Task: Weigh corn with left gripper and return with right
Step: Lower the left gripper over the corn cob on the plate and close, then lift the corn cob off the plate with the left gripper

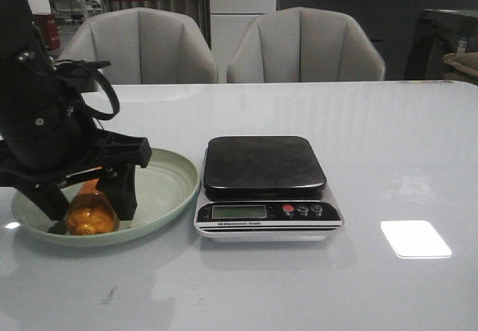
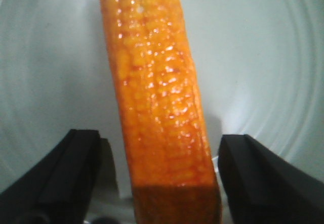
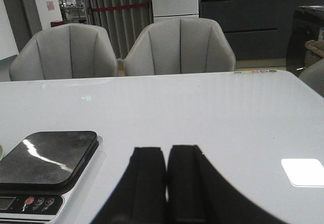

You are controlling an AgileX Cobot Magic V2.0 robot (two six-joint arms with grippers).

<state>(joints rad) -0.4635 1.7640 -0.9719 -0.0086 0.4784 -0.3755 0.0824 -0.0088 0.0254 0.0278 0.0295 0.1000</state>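
Bulky black left gripper point(image 1: 89, 208) spread around glossy orange-yellow corn cob point(image 1: 90, 213), pale green round plate point(image 1: 168, 185) near table's left edge, right gripper point(image 3: 166, 183) pressed together, empty.

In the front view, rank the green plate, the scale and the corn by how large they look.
1. The green plate, though the left gripper hides part of it.
2. The scale, close to the plate in width, so this order is unsure.
3. The corn, clearly smallest, lying on the plate between the open jaws.

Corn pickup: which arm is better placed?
Left. The left gripper is open astride the corn on the green plate; the right gripper is shut, away near the scale.
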